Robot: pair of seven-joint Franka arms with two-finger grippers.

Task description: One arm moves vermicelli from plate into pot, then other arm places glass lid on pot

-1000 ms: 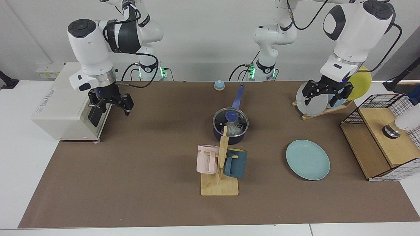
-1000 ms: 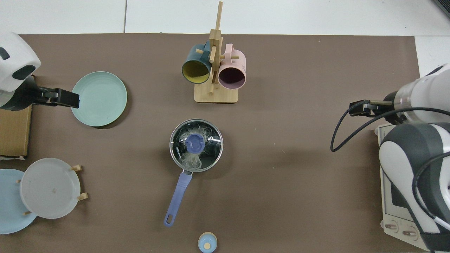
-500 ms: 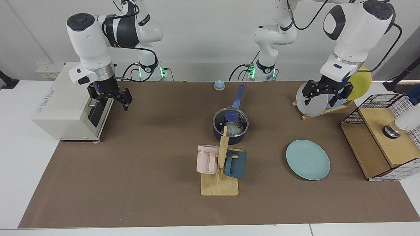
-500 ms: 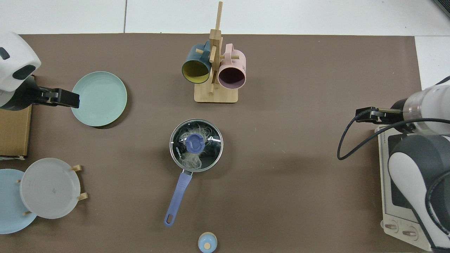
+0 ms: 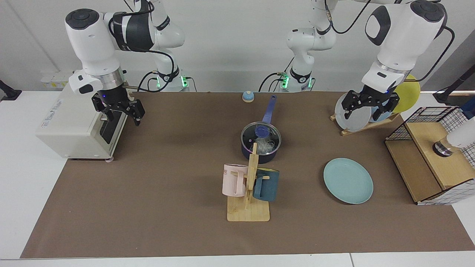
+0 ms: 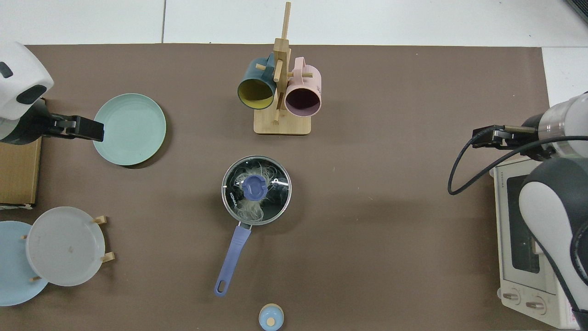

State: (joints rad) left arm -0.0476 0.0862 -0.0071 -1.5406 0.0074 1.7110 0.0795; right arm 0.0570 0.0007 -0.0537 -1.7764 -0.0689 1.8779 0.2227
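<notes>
The dark navy pot [image 5: 259, 155] [image 6: 233, 248] stands mid-table, its long blue handle pointing toward the arm bases. The glass lid [image 5: 261, 135] [image 6: 256, 189] with its blue knob sits on it. The vermicelli [image 5: 266, 145] [image 6: 250, 211] shows through the glass, inside the pot. The teal-green plate [image 5: 348, 180] [image 6: 130, 129] lies bare. My right gripper [image 5: 119, 113] [image 6: 482, 138] hangs open and empty beside the toaster oven, far from the pot. My left gripper [image 5: 366, 111] [image 6: 87, 130] waits open and empty in front of the plate rack.
A wooden mug stand [image 5: 249, 193] [image 6: 281, 92] with a pink and a dark teal mug is just in front of the pot. A white toaster oven [image 5: 74, 122], a plate rack [image 5: 354, 128], a wire-and-wood shelf [image 5: 430, 155] and a small blue bell-like object [image 5: 248, 96] line the edges.
My right gripper has risen and drawn back toward the toaster oven, away from the pot. The left arm, pot, lid and plate have not moved.
</notes>
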